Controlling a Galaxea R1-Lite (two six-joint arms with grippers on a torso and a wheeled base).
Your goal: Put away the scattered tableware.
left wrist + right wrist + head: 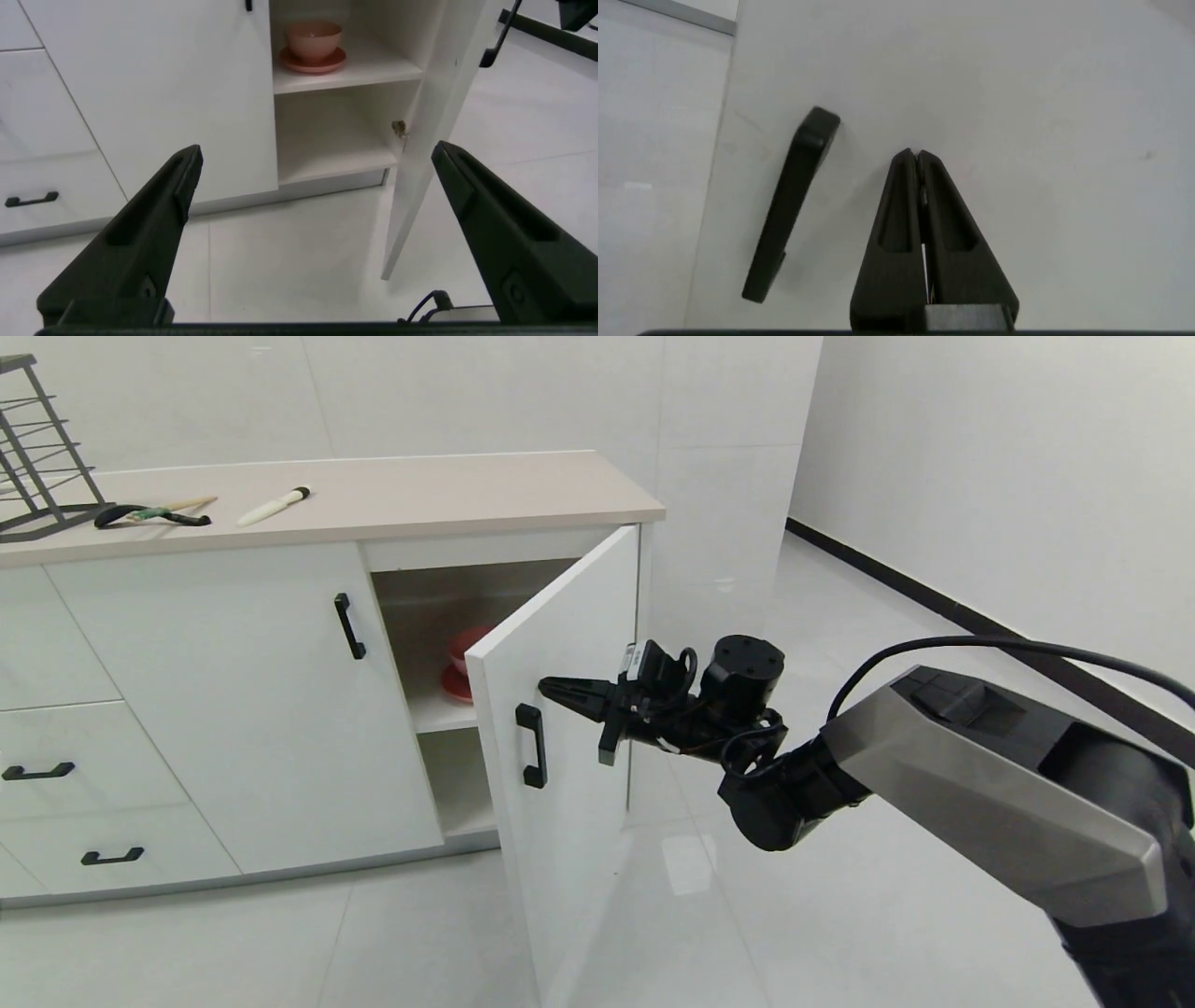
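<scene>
A long white cabinet (187, 709) under a pale countertop (420, 495) takes up the left side. Its right-hand door (579, 644) is swung partly open over the floor and stands at an angle between the right arm and the compartment. A dark wire rack (37, 457) stands at the counter's far left end.

Two scattered utensils lie on the counter beside the rack, well apart from both grippers: a black-headed spatula (149, 515) and a pale-handled tool (273, 506). Inside the open compartment, a red bowl (313, 39) sits on a matching plate (313, 63) on the upper shelf.

The left gripper (318, 154) hangs low before the compartment, its fingers (140, 243) spread wide and holding nothing. The right gripper (546, 688) points at the door's outer face, just beside the top of the black door handle (532, 745), with its jaws pressed together and empty. Whether the tips touch the panel cannot be told.
</scene>
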